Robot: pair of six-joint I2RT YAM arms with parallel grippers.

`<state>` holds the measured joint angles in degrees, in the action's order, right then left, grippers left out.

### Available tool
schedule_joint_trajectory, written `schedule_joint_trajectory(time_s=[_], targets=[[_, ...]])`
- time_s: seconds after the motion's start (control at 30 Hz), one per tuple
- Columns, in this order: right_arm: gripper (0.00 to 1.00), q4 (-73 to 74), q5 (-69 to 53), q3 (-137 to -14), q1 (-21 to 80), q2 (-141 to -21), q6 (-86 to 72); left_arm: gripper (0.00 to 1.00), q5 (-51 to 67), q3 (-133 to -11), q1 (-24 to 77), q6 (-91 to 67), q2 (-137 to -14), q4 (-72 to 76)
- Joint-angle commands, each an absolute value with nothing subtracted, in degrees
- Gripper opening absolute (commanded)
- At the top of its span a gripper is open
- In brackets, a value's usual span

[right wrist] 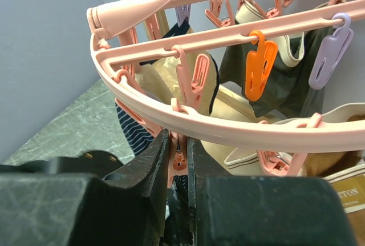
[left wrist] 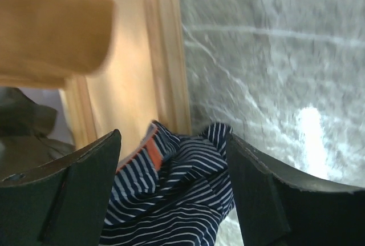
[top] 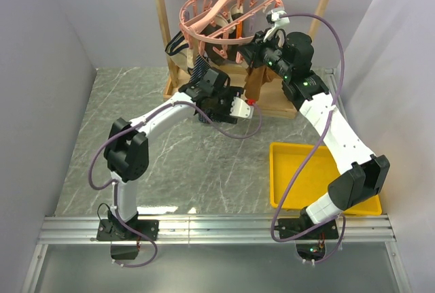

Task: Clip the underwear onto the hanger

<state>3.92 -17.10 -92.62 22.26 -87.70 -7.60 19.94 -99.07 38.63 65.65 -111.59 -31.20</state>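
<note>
Left wrist view: left gripper jaws wide apart, underwear bunched loose between them, beside the wooden rack post. Right wrist view: right gripper pinched on 1 pink peg under the hanger rim, striped cloth just beside it. Step, as judged: picking up the underwear. Whether cloth sits inside the peg, cannot tell. Next: close the left gripper on the underwear and bring it to the peg, then check the hold.
</note>
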Motion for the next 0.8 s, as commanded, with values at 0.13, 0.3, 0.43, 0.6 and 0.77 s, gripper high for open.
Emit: schedule_joint_trajectory(time_s=[0.13,0.3,0.43,0.6,0.77], targets=[[0.0,3.4,-16.8,-95.1,22.9,-86.9,-7.3,0.8,9.5,-102.4,38.9,73.7,-114.5,-31.7],[0.0,3.5,-17.0,-95.2,22.9,-87.0,-6.9,0.81,6.6,-102.0,39.0,76.3,-115.7,-28.8],[0.0,3.3,-16.8,-95.0,23.0,-86.9,-6.7,0.84,4.1,-102.4,39.1,78.1,-116.9,-27.2],[0.0,3.4,-16.6,-94.8,23.2,-86.9,-6.3,0.92,5.4,-102.4,39.4,79.1,-115.9,-25.7],[0.0,3.3,-16.6,-94.7,23.2,-87.0,-6.2,0.97,6.9,-100.7,40.3,81.0,-113.9,-24.5]])
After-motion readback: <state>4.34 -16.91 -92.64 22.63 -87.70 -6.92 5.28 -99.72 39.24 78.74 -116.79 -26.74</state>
